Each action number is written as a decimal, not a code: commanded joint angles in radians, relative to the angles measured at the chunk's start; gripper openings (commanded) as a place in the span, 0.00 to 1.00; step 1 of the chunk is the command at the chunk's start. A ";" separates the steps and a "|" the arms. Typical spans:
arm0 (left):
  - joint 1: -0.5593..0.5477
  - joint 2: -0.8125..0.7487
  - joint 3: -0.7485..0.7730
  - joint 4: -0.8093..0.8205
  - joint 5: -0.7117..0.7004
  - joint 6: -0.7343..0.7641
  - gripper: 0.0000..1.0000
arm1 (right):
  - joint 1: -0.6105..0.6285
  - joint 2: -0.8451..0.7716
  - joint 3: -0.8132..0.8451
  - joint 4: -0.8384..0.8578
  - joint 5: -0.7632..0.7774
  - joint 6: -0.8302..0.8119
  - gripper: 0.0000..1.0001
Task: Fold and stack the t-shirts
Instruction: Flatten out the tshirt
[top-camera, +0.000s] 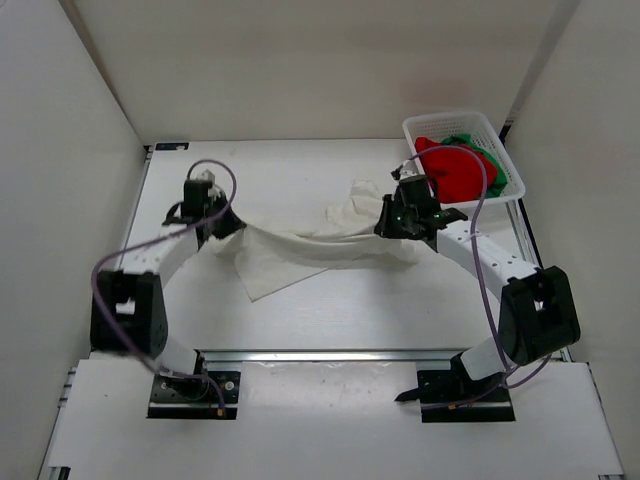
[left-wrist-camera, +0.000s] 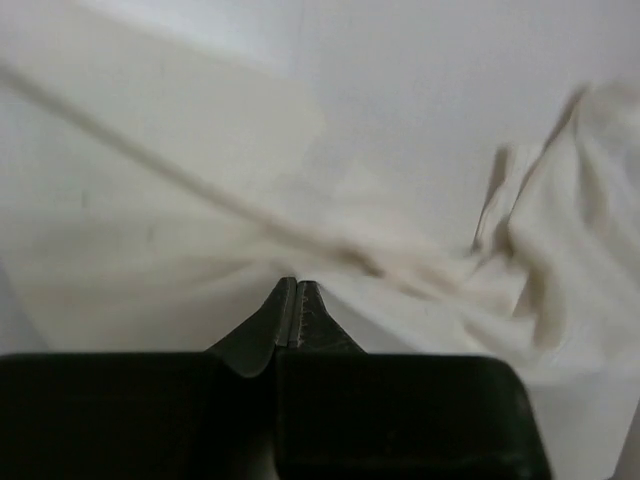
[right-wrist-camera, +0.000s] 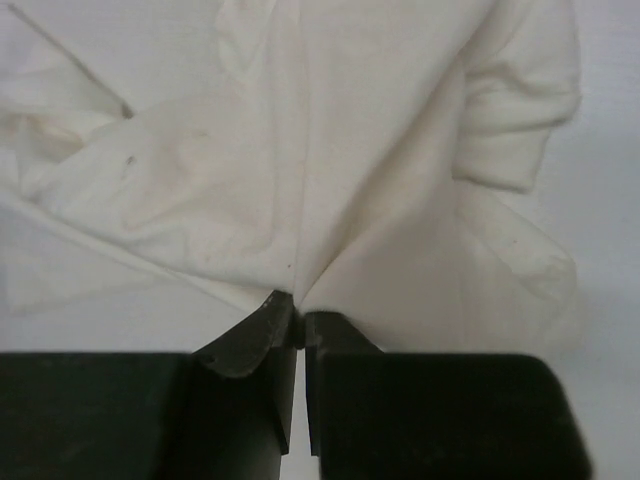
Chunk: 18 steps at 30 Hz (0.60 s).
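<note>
My left gripper (left-wrist-camera: 297, 286) and my right gripper (right-wrist-camera: 299, 306) are both closed, each one pinching the white t-shirt (top-camera: 300, 250) stretched between them.

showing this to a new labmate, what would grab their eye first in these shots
The white t-shirt stands out first: it is stretched across the middle of the table, pinched at each end by the shut jaws of the two arms. Next comes the vivid red t-shirt, bunched with a green t-shirt in the white basket at the far right corner.
</note>
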 joint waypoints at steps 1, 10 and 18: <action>0.061 0.196 0.343 -0.014 0.013 -0.008 0.03 | -0.015 0.000 0.101 -0.090 -0.095 -0.014 0.00; 0.012 0.379 0.656 -0.192 -0.040 0.063 0.31 | -0.142 0.637 0.911 -0.455 -0.140 -0.086 0.00; -0.034 0.074 0.074 0.064 -0.028 -0.015 0.58 | -0.145 0.637 0.844 -0.379 -0.138 -0.078 0.00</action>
